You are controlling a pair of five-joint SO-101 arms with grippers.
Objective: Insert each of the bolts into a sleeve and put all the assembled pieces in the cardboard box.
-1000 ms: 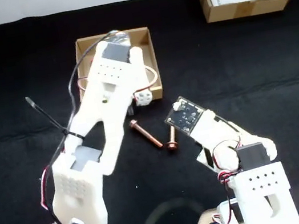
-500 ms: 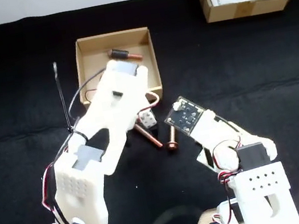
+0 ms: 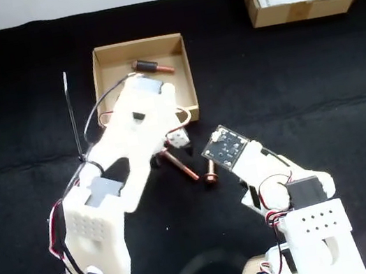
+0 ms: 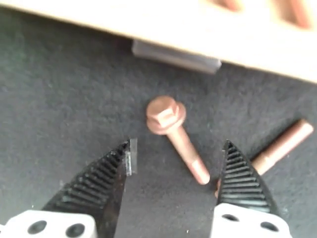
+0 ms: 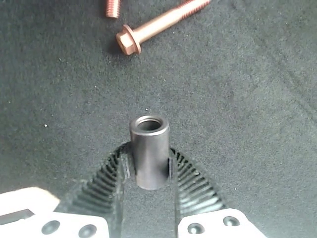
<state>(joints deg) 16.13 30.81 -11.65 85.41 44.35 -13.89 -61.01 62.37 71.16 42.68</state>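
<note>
The left arm (image 3: 128, 129) and right arm (image 3: 317, 227) are white plastic with black servos and red, black and white cables. The left pincer (image 4: 176, 156) and right pincer (image 5: 148, 151) have black ribbed fingers (image 4: 101, 173) on white bases.

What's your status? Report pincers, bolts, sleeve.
Left pincer open over a bolt on the mat. Right pincer shut on sleeve. One assembled piece in cardboard box; second bolt loose nearby. Nothing in the way.

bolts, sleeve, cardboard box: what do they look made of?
Bolts: copper-coloured metal with a dull sheen, likely plated steel, though the look leaves that open. Sleeve: dark grey metal with a smooth satin finish, perhaps blackened steel. Cardboard box: plain brown cardboard, matte.
</note>
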